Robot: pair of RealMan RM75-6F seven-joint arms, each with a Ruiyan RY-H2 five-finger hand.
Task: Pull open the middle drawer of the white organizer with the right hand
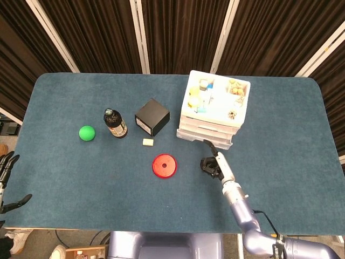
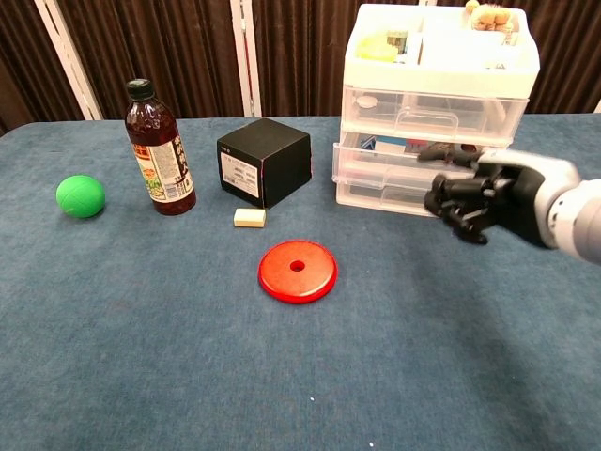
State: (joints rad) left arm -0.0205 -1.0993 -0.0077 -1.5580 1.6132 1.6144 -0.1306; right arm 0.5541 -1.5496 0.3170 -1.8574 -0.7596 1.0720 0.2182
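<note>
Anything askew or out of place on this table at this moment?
Only the white organizer: its middle drawer juts out past the drawers above and below, with the right hand at its front. That fits the pull. The bottle, black box and red disc sit normally; nothing is spilled.

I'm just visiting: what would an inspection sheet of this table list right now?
Surface: blue table.
Job's things: white organizer; middle drawer protrudes slightly.
Clutter: green ball, bottle, black box, small cream block, red disc.
Hands: right hand at the drawer front, fingers curled, grasp unclear; left hand off the table's edge, holding nothing.
Cables: one by the right arm.
Surroundings: dark curtains.
</note>
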